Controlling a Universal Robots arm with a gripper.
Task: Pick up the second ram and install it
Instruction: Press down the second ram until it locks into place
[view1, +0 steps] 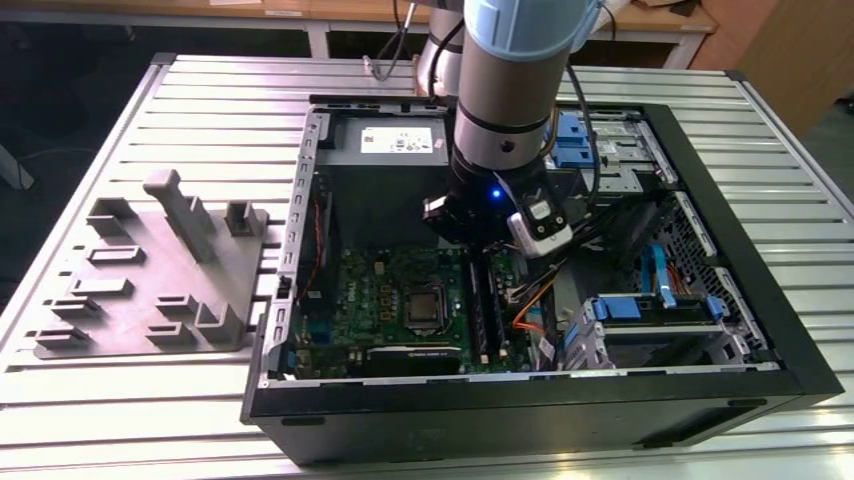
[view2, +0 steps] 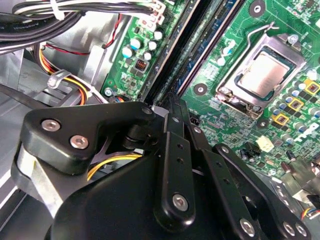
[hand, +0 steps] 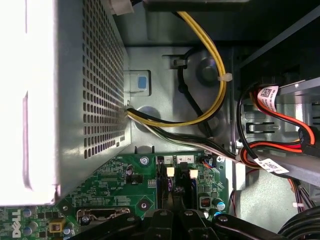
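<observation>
- Open black PC case (view1: 747, 385) lying on a slatted metal table (view1: 227, 100).
- Grey plastic fixture tray (view1: 154, 275) on the table, at the exterior view's left of the case, apart from it.
- Green motherboard (view1: 380, 300) on the case floor; CPU socket (view2: 265, 75) with metal latch, in the second wrist view.
- Perforated silver power supply (hand: 60, 95) beside the board, yellow cable (hand: 212, 55) running from it.
- Red cables (hand: 295, 120) near the drive bay (view1: 661, 305) with blue clips.
</observation>
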